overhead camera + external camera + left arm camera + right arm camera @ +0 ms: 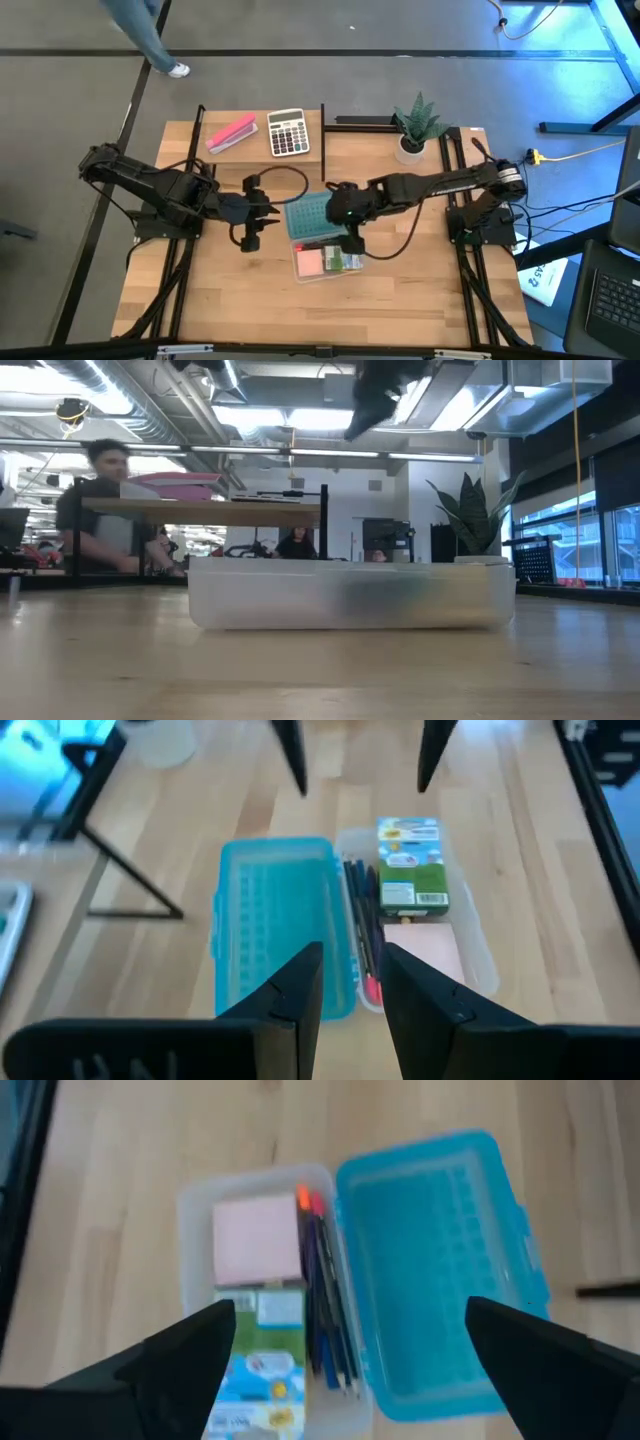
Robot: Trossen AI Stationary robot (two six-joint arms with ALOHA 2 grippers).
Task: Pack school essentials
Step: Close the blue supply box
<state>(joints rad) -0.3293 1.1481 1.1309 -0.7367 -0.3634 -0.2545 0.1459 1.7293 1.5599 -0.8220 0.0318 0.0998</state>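
From above, two dark arms meet over the middle of a wooden bench (400, 300). The left claw (262, 212) hangs left of centre, its fingers a narrow gap apart and holding nothing. The right claw (350, 222) hangs at centre over a clear pencil case (328, 260), jaws spread wide and empty. The case's blue lid (310, 216) lies flipped open above the tray. A grey calculator (288, 132) and a pink oblong block (231, 133) sit on a raised shelf at upper centre, and a potted plant (416, 127) stands to their right. A person's legs show at the upper left.

At bench height, the frosted case (350, 598) fills the middle of the frame, with the plant (478, 520) at right and people blurred in the room behind it.

The left wrist view looks past two dark fingers (300, 995), slightly parted, at the open case. The lid (278, 920) is at centre left. The tray holds a yellow-green crayon box (410, 865), a pink pad (425, 950) and a bundle of pens and pencils (362, 925).

The right wrist view shows its fingers (180, 1355) far apart at the bottom corners. The crayon box (262, 1370), pink pad (257, 1240) and pens (322, 1290) lie in the tray beside the lid (435, 1270).
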